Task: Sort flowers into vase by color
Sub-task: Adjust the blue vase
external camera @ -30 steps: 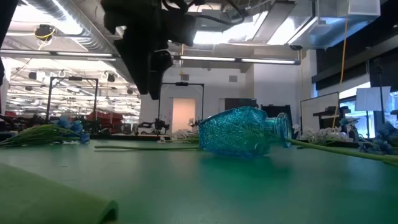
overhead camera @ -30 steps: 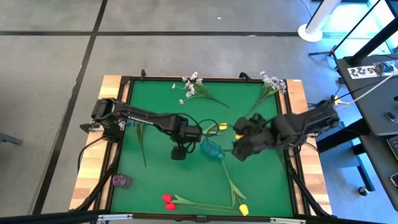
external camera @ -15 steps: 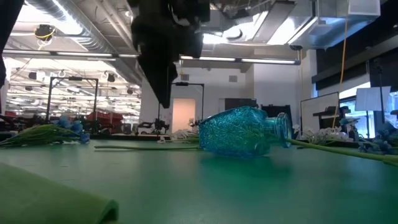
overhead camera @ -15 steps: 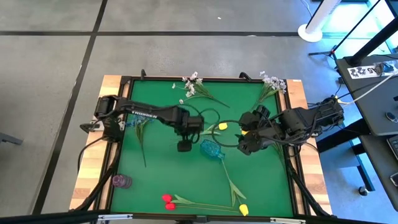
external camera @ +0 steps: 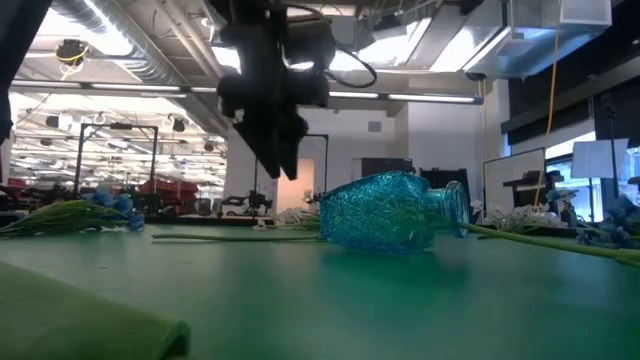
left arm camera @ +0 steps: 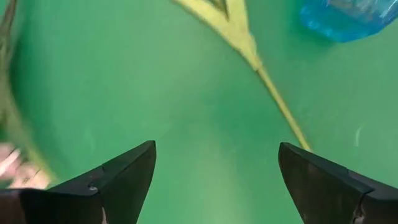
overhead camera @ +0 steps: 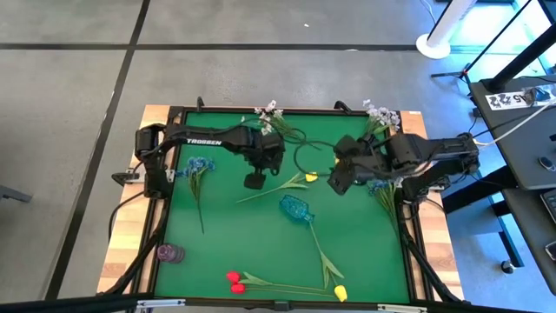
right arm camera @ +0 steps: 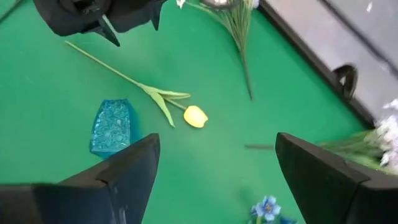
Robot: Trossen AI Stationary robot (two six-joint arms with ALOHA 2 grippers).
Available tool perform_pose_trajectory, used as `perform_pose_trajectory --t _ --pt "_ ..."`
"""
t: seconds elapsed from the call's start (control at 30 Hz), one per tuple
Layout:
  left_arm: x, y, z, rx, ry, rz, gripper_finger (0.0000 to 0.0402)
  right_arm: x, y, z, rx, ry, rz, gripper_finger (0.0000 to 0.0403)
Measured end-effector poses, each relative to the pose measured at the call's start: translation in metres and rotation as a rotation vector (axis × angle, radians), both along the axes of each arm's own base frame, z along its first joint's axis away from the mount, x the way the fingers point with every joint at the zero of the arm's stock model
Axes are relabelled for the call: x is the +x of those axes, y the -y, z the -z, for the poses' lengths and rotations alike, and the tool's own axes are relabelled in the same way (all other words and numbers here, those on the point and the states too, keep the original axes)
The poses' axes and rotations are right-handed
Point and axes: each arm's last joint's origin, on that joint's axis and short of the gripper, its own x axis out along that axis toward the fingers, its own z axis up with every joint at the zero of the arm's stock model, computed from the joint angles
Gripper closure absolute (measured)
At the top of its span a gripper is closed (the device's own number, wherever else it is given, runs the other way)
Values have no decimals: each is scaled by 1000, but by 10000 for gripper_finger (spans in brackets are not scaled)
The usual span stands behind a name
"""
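The blue glass vase (overhead camera: pixel 295 209) lies on its side mid-table, also seen in the low view (external camera: pixel 392 211). A yellow tulip (overhead camera: pixel 310 176) lies just beyond it, its stem (left arm camera: pixel 273 99) running toward the left. My left gripper (overhead camera: pixel 254 181) hovers open over that stem's end, touching nothing. My right gripper (overhead camera: pixel 334 183) hangs open right of the tulip head (right arm camera: pixel 195 116). Red tulips (overhead camera: pixel 234 282) and a second yellow tulip (overhead camera: pixel 340 294) lie by the near edge. Blue blossoms (overhead camera: pixel 198 165) lie at the left. White sprays (overhead camera: pixel 269 117) lie along the far edge.
A small purple vase (overhead camera: pixel 169 253) stands near the left near corner. More pale blossoms (overhead camera: pixel 382 115) lie in the far right corner, and a blue blossom (right arm camera: pixel 267 206) lies under my right arm. Bare green mat (overhead camera: pixel 234 243) stretches left of the blue vase.
Both grippers have drawn back from the blue vase toward the table's far edge. The vase and the flowers have stayed where they lay.
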Motion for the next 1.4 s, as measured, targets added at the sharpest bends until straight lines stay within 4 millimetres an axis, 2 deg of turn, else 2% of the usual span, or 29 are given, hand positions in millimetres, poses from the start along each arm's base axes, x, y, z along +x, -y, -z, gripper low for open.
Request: perform_pose_trajectory --t 0.07,0.17,0.3,0.5,0.7,0.97,1.13,1.4 --pt "5 3 12 -30 22 64 67 1 4 0 41 -1 18 84" --pt "12 20 25 -91 20 148 67 1 5 1 96 -10 17 84" --pt "25 42 18 -22 124 254 67 1 2 2 150 -15 14 84" --pt "33 73 17 19 182 328 67 -3 -18 2 187 -10 -27 84" --pt "44 76 23 11 255 325 67 -10 -41 2 207 17 -34 84" --pt "57 69 32 -80 298 300 67 -16 -66 5 259 33 -9 84" --pt "65 75 53 -171 296 265 67 -13 -70 8 288 20 -5 84" --pt "76 77 63 -204 369 260 67 -9 -73 13 310 -18 -15 84"
